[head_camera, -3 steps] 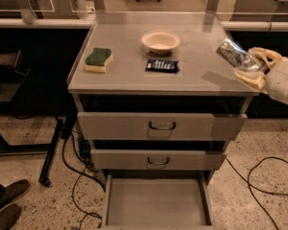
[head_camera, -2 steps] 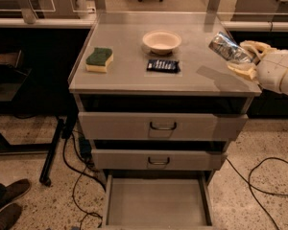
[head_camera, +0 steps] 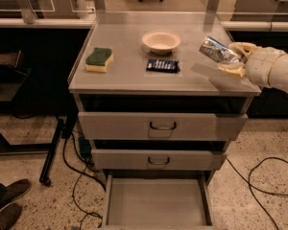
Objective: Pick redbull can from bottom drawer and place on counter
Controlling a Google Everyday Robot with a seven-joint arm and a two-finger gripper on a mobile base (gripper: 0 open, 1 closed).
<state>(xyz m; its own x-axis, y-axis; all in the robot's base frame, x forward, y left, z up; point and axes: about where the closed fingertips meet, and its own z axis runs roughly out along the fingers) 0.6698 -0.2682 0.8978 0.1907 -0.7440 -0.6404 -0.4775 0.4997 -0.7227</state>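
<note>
Nudged inward over the counter (head_camera: 129, 75), the gripper (head_camera: 234, 59) pinches the tilted, shiny silver, perhaps blue-patched redbull can (head_camera: 218, 49) in its jaws.

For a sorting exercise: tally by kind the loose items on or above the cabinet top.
Green-and-yellow rectangular sponge: 1
Round cream bowl: 1
Flat dark blue snack packet: 1
Slim silver metal can, held in the end effector over the grey counter's right side: 1
Total: 4
</note>
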